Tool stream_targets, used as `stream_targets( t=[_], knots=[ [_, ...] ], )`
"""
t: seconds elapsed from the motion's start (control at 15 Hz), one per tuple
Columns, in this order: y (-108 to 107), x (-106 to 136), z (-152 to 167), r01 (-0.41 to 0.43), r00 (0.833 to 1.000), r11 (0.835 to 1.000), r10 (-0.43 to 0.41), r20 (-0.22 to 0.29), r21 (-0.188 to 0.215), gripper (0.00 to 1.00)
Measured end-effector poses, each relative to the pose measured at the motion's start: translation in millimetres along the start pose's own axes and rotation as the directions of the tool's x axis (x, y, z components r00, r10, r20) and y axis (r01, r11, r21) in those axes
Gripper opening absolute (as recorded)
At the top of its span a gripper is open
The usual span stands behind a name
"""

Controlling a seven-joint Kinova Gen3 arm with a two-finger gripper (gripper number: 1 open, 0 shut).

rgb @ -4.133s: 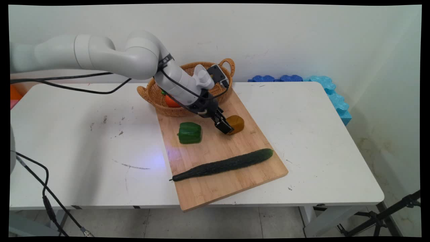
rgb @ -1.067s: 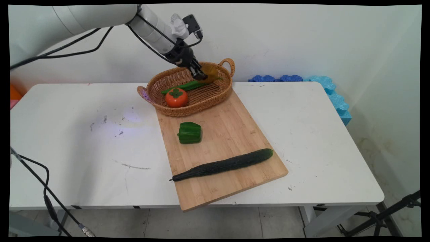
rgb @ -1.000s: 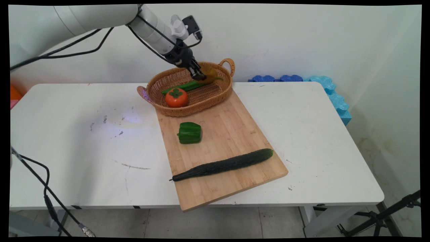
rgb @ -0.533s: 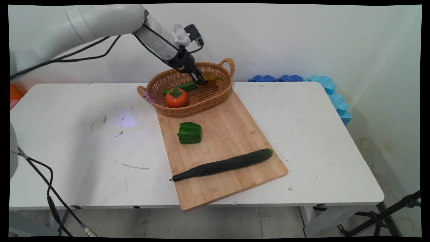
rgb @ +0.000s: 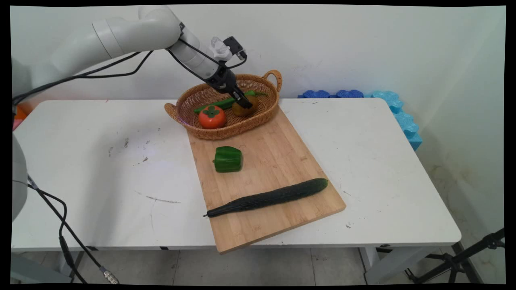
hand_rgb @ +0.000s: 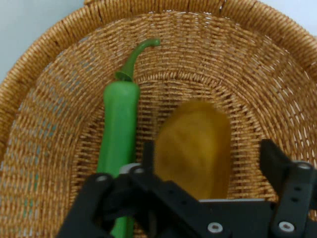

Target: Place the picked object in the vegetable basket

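My gripper [rgb: 244,102] reaches down into the wicker basket [rgb: 189,121] at the back of the table. A yellow-brown potato-like thing [rgb: 243,110] lies on the basket floor just under the fingertips. In the hand view the gripper [hand_rgb: 208,151] is open, and the yellow-brown thing [hand_rgb: 194,148] sits between the fingers [hand_rgb: 271,157] with a gap on the right side. A long green chili [hand_rgb: 119,129] lies beside it, to the left in the hand view. An orange persimmon [rgb: 212,117] rests in the basket's near left part.
A wooden cutting board [rgb: 278,153] runs from the basket to the table's near edge. It carries a green bell pepper [rgb: 227,159] and a long dark cucumber [rgb: 268,197]. Blue foam pieces [rgb: 397,108] lie at the back right corner. Black cables [rgb: 60,225] hang at the left.
The gripper came down into the basket with the yellow-brown thing and opened. That thing now rests on the basket floor instead of hanging above the rim.
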Motion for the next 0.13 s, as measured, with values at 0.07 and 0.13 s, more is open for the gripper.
stream_targets(
  t=[0.07, 0.13],
  knots=[
    [0.8, 0.7, 2.1, 0.007, 1.000, 1.000, -0.007, 0.000, -0.001, 1.00],
    [1.9, 1.9, 4.2, 0.013, 1.000, 1.000, -0.013, -0.001, -0.003, 1.00]
  ],
)
